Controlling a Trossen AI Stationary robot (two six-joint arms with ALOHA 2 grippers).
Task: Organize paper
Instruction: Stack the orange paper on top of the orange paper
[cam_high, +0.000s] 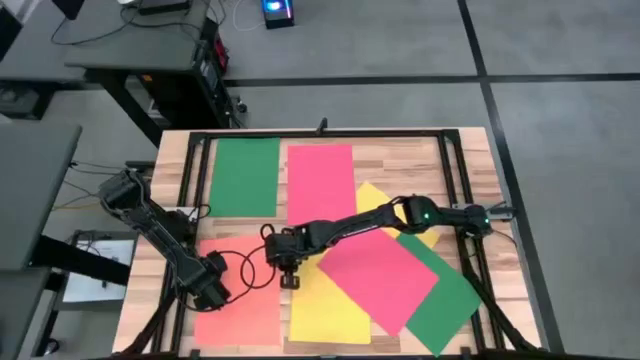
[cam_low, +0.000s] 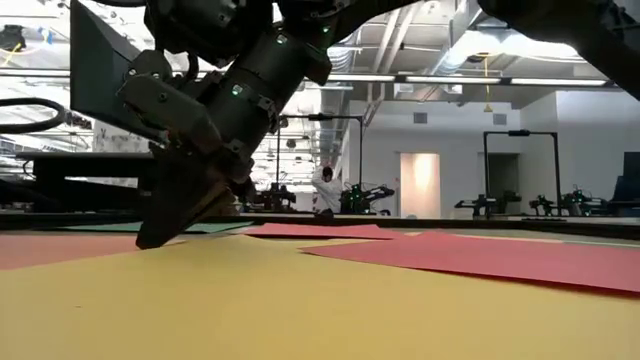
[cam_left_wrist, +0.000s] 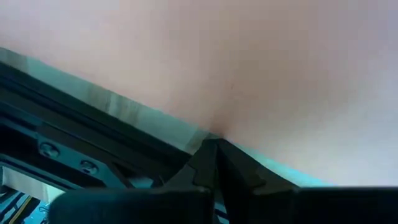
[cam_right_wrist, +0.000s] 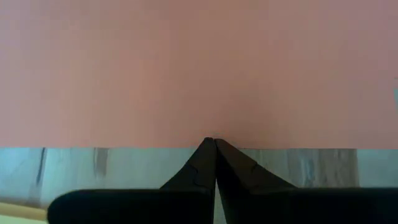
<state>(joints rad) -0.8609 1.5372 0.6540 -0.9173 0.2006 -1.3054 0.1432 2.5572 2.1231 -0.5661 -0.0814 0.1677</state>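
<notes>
An orange sheet (cam_high: 240, 295) lies flat at the table's near left. My left gripper (cam_high: 215, 291) is shut at its left long edge, and my right gripper (cam_high: 289, 277) is shut at its right long edge, beside a yellow sheet (cam_high: 325, 305). The low view shows my right gripper (cam_low: 155, 238) tilted down onto the table. A pink-red sheet (cam_high: 378, 275) overlaps the yellow one and a green sheet (cam_high: 445, 305). Farther back lie a green sheet (cam_high: 245, 177), a pink-red sheet (cam_high: 320, 182) and a yellow sheet (cam_high: 388, 205). My left gripper has its shut fingertips (cam_left_wrist: 208, 149) on the orange sheet's left edge (cam_left_wrist: 221, 127), where a faint crease runs up into the paper. The fingers slant down from the table's left. The rest of the sheet lies on the table. My right gripper meets the orange sheet's right long edge (cam_right_wrist: 214, 134) with its shut fingertips (cam_right_wrist: 205, 155), slanting down from the table's right, across that edge. The sheet lies flat on the wood here. Whether the edge sits between the fingers or under them, I cannot tell.
A black metal frame (cam_high: 320, 133) runs around the wooden table top (cam_high: 470, 150). A black cable (cam_high: 240, 262) loops over the orange sheet's far end. Bare wood shows along the far right and in a narrow strip (cam_right_wrist: 298, 168) between the orange and yellow sheets.
</notes>
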